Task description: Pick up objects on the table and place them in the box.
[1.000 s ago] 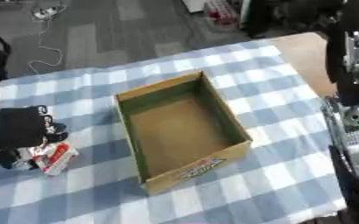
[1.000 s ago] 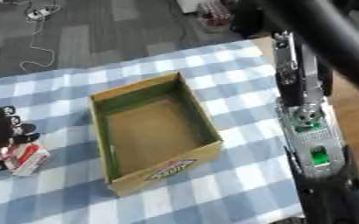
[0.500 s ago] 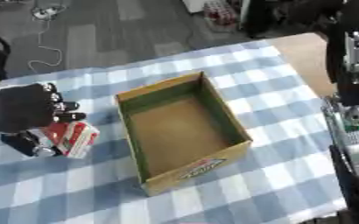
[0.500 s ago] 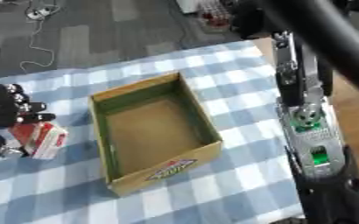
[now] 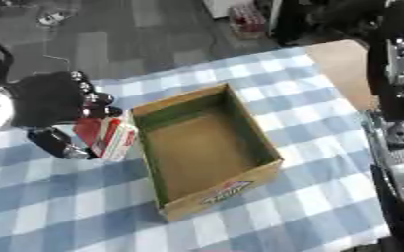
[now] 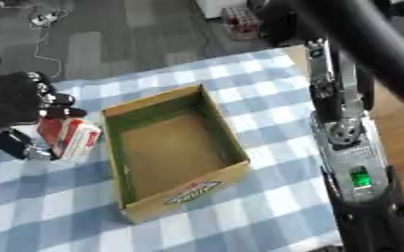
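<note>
Compared with the frame one second earlier, our left hand (image 5: 46,101) and the red and white packet (image 5: 109,138) it holds have travelled from the lower left of the frame to the middle left, and the packet now hangs just beside the left wall of the box (image 5: 207,151). We see the fingers and thumb curled round the packet, pinching it from above and from the left; the packet is tilted, its white end pointing down and to the right. It clears the cloth. It is still outside the box, near the upper left corner of the rim.

At the centre of the frame stands the open cardboard box, askew, with a green inner wall and a brown floor; nothing shows inside it. A printed label marks its lower outer side. It rests on a blue and white checked tablecloth (image 5: 59,206) that covers most of the table; a bare brown strip of table (image 5: 348,69) shows at the upper right.

Along the right edge of both views our right arm (image 6: 343,133) runs from top to bottom, silver and black, with a small green light on it. Its hand shows at the top of both views.
</note>
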Available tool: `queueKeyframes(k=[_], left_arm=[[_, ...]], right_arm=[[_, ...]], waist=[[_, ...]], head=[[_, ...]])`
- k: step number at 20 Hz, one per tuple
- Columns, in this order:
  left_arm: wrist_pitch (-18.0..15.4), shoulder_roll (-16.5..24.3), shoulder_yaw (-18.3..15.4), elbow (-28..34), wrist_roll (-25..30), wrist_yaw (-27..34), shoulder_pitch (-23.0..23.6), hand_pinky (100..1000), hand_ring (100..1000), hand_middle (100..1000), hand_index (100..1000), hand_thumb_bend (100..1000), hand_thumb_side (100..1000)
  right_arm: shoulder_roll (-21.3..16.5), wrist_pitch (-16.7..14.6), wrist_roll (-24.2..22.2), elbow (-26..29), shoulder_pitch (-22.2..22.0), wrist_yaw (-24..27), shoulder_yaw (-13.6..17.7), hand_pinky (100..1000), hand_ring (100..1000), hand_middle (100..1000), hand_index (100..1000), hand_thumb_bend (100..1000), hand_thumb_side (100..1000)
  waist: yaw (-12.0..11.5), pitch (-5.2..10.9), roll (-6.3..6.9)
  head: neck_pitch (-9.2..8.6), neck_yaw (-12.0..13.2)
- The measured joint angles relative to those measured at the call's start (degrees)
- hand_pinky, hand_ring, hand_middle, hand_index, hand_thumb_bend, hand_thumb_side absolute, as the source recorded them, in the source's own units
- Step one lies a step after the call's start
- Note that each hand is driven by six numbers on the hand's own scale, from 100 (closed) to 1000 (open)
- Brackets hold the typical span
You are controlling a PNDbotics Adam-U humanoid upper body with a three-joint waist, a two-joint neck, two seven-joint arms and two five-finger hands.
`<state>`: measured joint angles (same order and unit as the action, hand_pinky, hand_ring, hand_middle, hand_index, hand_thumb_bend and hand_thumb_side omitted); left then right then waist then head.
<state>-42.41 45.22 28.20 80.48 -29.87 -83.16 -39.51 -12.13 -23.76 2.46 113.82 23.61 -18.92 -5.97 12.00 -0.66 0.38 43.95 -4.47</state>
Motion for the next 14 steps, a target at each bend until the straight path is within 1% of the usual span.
queueKeyframes(k=[3, 8, 14], left_arm=[[0.36, -1.57, 1.21, -1.31, -0.36, -1.59, -1.88, 100, 100, 100, 364, 100, 655], [1.76, -5.29, 3.36, -4.77, -1.76, -6.56, -5.03, 100, 100, 100, 365, 100, 656], [4.62, -10.02, 3.75, -9.39, -4.62, -12.31, -8.44, 100, 100, 100, 368, 100, 660]], right_arm=[[0.37, -0.07, -0.04, 0.00, 0.04, 0.00, -0.03, 403, 437, 490, 588, 100, 1000], [1.02, -0.64, -0.43, 0.00, 0.39, 0.02, -0.51, 403, 438, 488, 583, 100, 1000], [2.70, -2.05, -2.12, 0.00, 2.32, 0.34, -1.95, 403, 439, 486, 579, 100, 1000]], waist=[[0.37, 0.00, 0.05], [1.84, -0.05, 0.19], [3.86, -0.61, 0.22]], head=[[-0.03, 0.03], [-0.68, 0.66], [-1.93, 1.31]])
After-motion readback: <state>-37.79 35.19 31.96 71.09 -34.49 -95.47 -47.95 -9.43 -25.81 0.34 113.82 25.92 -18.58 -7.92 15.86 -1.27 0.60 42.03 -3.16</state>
